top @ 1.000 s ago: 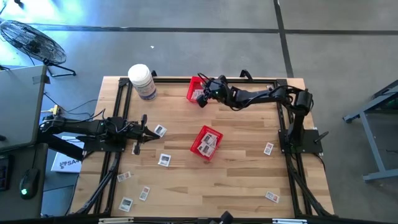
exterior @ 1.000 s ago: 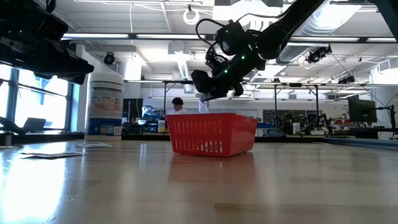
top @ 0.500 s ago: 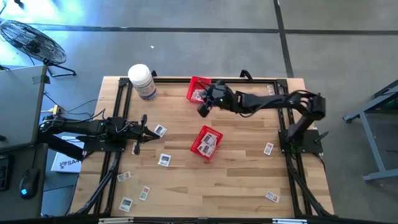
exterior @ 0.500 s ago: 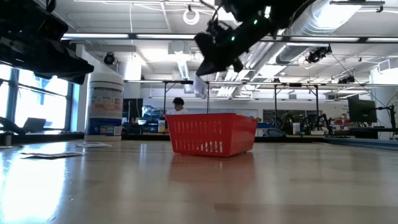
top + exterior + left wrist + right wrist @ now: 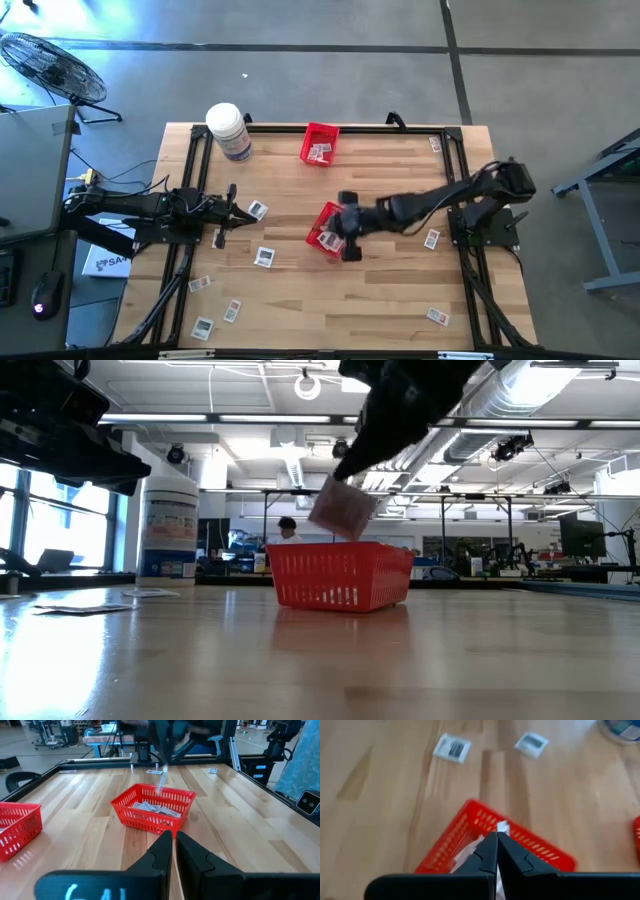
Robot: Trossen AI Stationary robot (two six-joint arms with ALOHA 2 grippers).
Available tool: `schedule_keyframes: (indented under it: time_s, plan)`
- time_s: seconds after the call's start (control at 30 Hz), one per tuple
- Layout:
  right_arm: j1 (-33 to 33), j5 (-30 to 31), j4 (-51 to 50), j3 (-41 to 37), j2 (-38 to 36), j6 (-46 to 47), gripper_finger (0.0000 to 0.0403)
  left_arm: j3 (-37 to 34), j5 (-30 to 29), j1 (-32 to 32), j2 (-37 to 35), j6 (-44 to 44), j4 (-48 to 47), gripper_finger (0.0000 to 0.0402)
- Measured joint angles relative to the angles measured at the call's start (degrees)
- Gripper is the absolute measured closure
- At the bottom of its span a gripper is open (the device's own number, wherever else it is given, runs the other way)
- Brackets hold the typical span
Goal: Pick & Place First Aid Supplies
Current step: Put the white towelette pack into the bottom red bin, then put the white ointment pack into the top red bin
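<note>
Red mesh marks the target: the centre basket [image 5: 330,229] sits mid-surface and already holds several packets. The right tool [image 5: 347,222] is positioned over this basket, its jaws closed on one packet [image 5: 343,512]. In the low view the packet hangs tilted beneath the tool, clear of the basket rim and directly above the basket interior. The right wrist view shows a white sliver of the packet pinched at the jaw tips, with the basket just below.

Governing relation: the held packet lies straight above the basket opening, so the coming move appears to be a short descent or a release in place, with no sideways travel needed. Risk, as a judgement: the packet hangs at an angle and could catch the rim if released off-centre.

The left tool [image 5: 222,215] waits at the left side of the surface, jaws near closed and empty, pointing toward the centre basket. Loose packets [image 5: 263,257] remain scattered on the wooden surface [image 5: 390,290], most on the left, nearer the left arm; a few lie near the right edge. A second basket [image 5: 319,144] at the far edge also contains packets. A white jar [image 5: 228,131] stands at the far left corner.
</note>
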Motion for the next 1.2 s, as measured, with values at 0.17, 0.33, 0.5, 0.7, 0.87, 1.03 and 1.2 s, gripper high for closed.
schedule_keyframes:
  time_s: [0.17, 0.33, 0.5, 0.7, 0.87, 1.03, 1.2]
  plan:
    - [3.65, 7.43, 0.01, -0.04, 5.73, -3.13, 0.0392, 0.00, 0.00, 0.02, -0.02, 0.00, 0.00, 0.0380]
    - [3.92, 5.02, -0.31, -0.09, 7.88, -1.86, 0.0351, 0.00, 0.00, 0.00, -0.02, 0.00, 0.00, 0.0380]
    - [4.04, 2.89, -7.82, -0.09, 4.22, 0.34, 0.0310, 0.00, 0.00, 0.01, -0.01, 0.00, 0.00, 0.0380]
    - [6.87, 1.78, -31.68, -0.02, -5.43, 12.97, 0.0300, 0.00, 0.00, 0.02, -0.02, 0.00, 0.00, 0.0380]
    - [10.00, 4.21, -51.69, -0.07, -9.79, 34.70, 0.0300, 0.00, 0.00, 0.01, 0.00, 0.00, 0.00, 0.0380]
    - [9.98, -0.47, -59.84, -6.22, -12.56, 47.81, 0.0300, 0.00, 0.00, 0.02, 0.00, 0.00, 0.00, 0.0380]
    - [4.45, -10.75, -59.83, -16.38, -13.60, 43.82, 0.0299, 0.00, 0.00, 0.02, 0.00, 0.00, 0.00, 0.0380]
